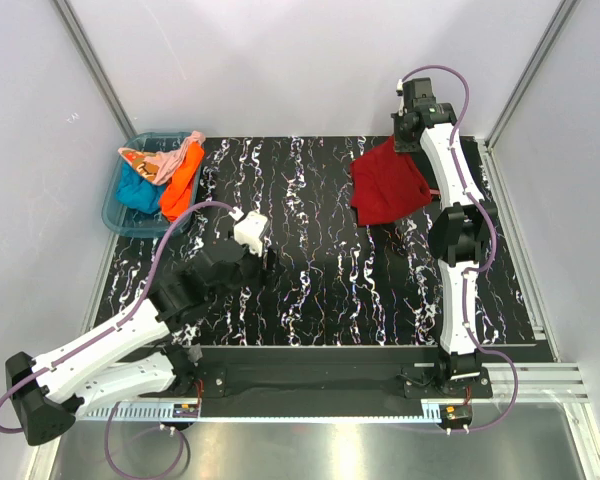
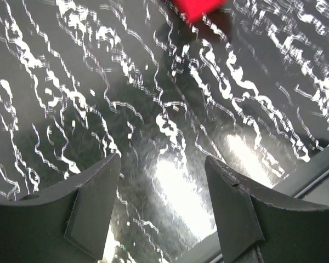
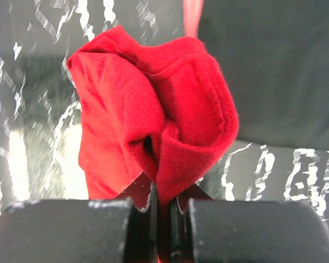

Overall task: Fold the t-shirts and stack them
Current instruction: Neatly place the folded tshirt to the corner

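Note:
A dark red t-shirt (image 1: 388,182) hangs bunched at the back right of the mat, its lower part clear of the mat. My right gripper (image 1: 406,140) is shut on its upper edge; in the right wrist view the red cloth (image 3: 153,126) is pinched between the closed jaws of the gripper (image 3: 163,205). My left gripper (image 1: 267,262) is open and empty, low over the mat left of centre; in the left wrist view (image 2: 163,186) bare mat lies between the fingers and a red corner (image 2: 196,7) shows at the top. Teal (image 1: 135,190), orange (image 1: 182,180) and salmon pink (image 1: 150,162) shirts lie in the tub.
The blue translucent tub (image 1: 116,205) stands at the back left corner, partly off the black marbled mat (image 1: 320,270). White walls with metal frame posts enclose the cell. A metal rail (image 1: 540,375) runs along the near edge by the arm bases.

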You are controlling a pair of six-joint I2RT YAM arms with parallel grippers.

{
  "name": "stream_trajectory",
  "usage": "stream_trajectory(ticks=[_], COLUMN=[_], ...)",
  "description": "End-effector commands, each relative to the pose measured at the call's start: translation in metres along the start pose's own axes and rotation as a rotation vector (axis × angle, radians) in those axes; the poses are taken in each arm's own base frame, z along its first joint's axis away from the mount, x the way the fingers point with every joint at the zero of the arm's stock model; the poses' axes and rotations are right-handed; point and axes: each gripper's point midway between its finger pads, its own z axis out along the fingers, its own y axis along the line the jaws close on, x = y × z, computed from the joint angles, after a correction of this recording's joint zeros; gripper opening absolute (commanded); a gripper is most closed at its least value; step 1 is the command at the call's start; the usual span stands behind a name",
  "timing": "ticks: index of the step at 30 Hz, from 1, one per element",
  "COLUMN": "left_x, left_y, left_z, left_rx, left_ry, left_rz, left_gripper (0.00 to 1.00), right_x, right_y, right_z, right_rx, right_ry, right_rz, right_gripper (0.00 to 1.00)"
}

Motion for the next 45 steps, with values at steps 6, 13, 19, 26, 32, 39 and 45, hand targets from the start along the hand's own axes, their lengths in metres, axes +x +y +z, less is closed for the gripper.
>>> stream_trajectory(ticks=[6, 13, 19, 26, 32, 39, 45], left_x=[0.003, 0.013, 0.010, 0.004, 0.010, 0.010, -0.001], left_y=[-0.004, 0.001, -0.006, -0.004, -0.004, -0.006, -0.013], left_z=[-0.005, -0.002, 0.002, 0.005, 0.007, 0.006, 0.013], left_rx=[0.028, 0.015, 0.045, 0.028, 0.027, 0.032, 0.051], left_ry=[-0.012, 0.013, 0.020, 0.012, 0.030, 0.063, 0.059], left_rz=[-0.070, -0.029, -0.045, -0.034, -0.039, -0.030, -0.014], left_gripper=[0.68, 0.68, 0.69, 0.68, 0.68, 0.68, 0.68], right_x=[-0.076, -0.099, -0.101, -0.100, -0.112, -0.122, -0.121], right_y=[-0.018, -0.018, -0.026, -0.023, -0.030, -0.048, -0.060], right_z=[-0.040, -0.056, -0.067, -0.087, -0.102, -0.103, -0.102], right_rx=[0.104, 0.101, 0.133, 0.106, 0.134, 0.167, 0.189], right_ry=[-0.290, -0.356, -0.366, -0.374, -0.417, -0.449, -0.445], right_rz=[0.002, -0.023, -0.078, -0.086, -0.163, -0.145, -0.138], right_gripper=[0.00, 0.00, 0.00, 0.00, 0.00, 0.00, 0.00])
